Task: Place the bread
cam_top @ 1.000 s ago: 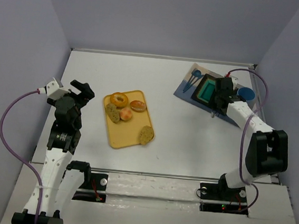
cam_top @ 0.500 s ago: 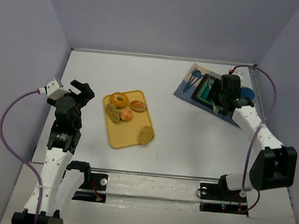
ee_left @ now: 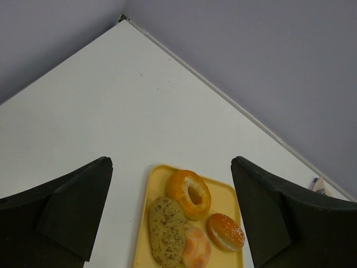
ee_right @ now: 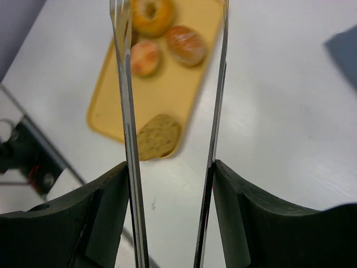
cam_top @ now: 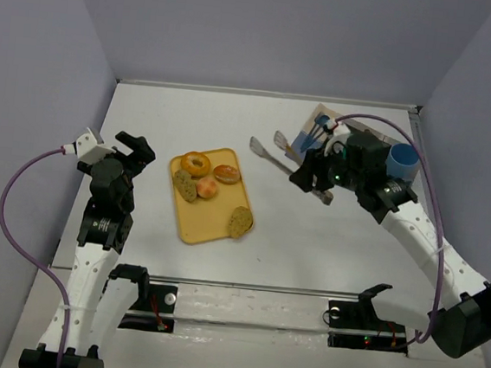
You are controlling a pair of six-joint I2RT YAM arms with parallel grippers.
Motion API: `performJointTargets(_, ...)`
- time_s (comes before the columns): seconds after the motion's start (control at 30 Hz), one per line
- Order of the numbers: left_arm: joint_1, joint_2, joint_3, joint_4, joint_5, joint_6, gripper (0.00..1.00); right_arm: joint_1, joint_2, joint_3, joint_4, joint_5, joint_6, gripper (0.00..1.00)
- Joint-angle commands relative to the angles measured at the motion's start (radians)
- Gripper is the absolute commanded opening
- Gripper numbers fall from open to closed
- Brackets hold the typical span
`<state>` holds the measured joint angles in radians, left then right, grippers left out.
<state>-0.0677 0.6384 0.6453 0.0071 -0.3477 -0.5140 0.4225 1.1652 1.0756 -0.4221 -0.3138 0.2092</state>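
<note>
A yellow tray [cam_top: 209, 228] holds several breads: a bagel [cam_top: 197, 164], a glazed bun [cam_top: 226, 173], a pale roll [cam_top: 208, 188] and two speckled oval slices [cam_top: 184, 185] [cam_top: 240, 221]. My right gripper [cam_top: 314, 175] is part open around metal tongs [cam_top: 269, 148], held above the table to the right of the tray, tips pointing at it. In the right wrist view the two tong arms [ee_right: 126, 95] stand apart, with the tray [ee_right: 167, 95] beyond them. My left gripper [cam_top: 132, 150] is open and empty to the left of the tray; the bagel [ee_left: 189, 194] shows between its fingers.
A blue mat [cam_top: 305, 139] with utensils lies at the back right, partly under my right arm. A blue cup [cam_top: 402, 160] stands on its right end. Purple walls close the table at the back and on both sides.
My right arm has swung left from the teal container on the mat toward the tray, carrying the tongs out over the table. The left arm has not moved.
</note>
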Motion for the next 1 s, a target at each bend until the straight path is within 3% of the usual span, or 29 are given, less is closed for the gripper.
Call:
performJointTargets(0.0,0.003,-0.013,-0.007,0.027,-0.008,-0.004,0.99,0.201,0.034,0.010,-0.058,-0.116,0.036,0.63)
performJointTargets(0.13,0.003,-0.016,-0.010,0.027,0.001,-0.006,0.99,0.355,0.143,0.064,-0.211,0.017,0.088,0.63)
performJointTargets(0.4,0.002,-0.016,-0.012,0.028,0.004,-0.008,0.99,0.484,0.258,0.144,-0.418,0.203,0.168,0.62)
performJointTargets(0.73,0.003,-0.013,-0.013,0.033,0.003,-0.007,0.99,0.556,0.359,0.204,-0.461,0.254,0.114,0.61)
performJointTargets(0.9,0.003,-0.013,-0.015,0.033,0.000,-0.008,0.99,0.567,0.383,0.251,-0.469,0.307,0.101,0.54)
performJointTargets(0.97,0.003,-0.013,-0.013,0.033,-0.002,-0.008,0.99,0.576,0.381,0.262,-0.471,0.308,0.105,0.46)
